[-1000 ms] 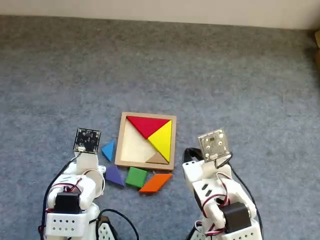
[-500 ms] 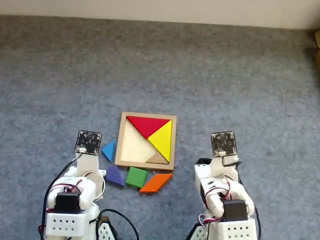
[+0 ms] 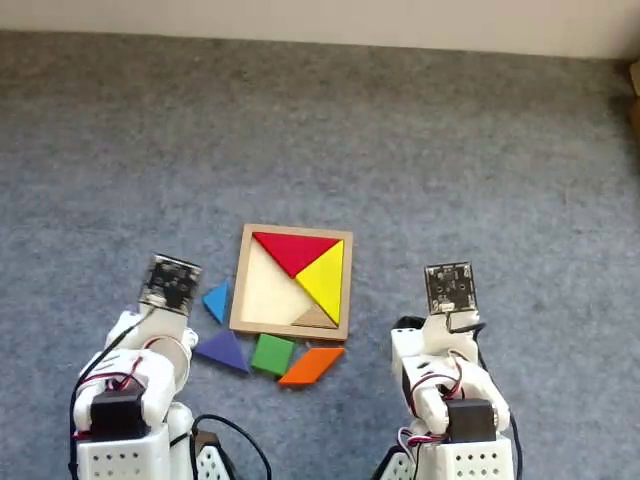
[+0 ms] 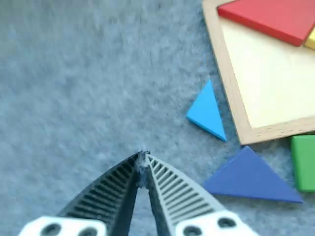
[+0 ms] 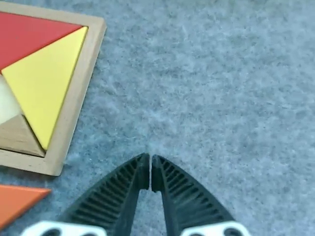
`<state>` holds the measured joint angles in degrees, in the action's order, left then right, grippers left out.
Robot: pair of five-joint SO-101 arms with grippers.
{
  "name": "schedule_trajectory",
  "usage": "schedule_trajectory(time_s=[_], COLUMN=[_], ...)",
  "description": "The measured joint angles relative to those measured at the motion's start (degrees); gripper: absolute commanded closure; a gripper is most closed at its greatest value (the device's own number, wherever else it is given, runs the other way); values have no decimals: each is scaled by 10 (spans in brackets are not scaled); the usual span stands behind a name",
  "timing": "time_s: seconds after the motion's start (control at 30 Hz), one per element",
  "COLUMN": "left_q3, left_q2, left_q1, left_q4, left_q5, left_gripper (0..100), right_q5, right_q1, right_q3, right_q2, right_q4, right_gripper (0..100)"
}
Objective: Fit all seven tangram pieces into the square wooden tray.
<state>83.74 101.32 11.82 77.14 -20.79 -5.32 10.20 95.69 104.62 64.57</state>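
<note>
Currently the square wooden tray [image 3: 265,290] lies on the grey carpet [image 3: 450,150] and holds three pieces: a red triangle [image 3: 295,250], a yellow triangle [image 3: 328,280] and a small tan triangle [image 3: 315,318]. Just beside its left rim lies a light blue triangle [image 3: 216,300]. Along its near edge sit a dark blue triangle [image 3: 224,350], a green square [image 3: 272,354] and an orange parallelogram [image 3: 311,365]. The left tool [image 4: 142,162], tips together, points at the carpet near the light blue triangle. The right tool [image 5: 150,169], also closed and empty, is right of the tray.

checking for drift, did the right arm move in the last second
Yes. In the high view the right arm has swung away from the wooden tray, leaving more carpet between them.
</note>
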Motion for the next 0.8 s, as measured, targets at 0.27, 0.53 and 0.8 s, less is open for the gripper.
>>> schedule_trajectory(time_s=[0.27,0.53,0.8], left_q3=[-75,-116,-221], left_q2=[0,-2,-224], left_q1=[1,-57,-132], left_q4=[0,59,66], left_q5=[-19,-21,-21], left_gripper=[947,941,936], right_q5=[25,106,109], right_q1=[-22,-27,-29], right_q3=[0,0,0], right_q2=[0,0,0], right_q4=[34,34,34], right_gripper=[974,974,974])
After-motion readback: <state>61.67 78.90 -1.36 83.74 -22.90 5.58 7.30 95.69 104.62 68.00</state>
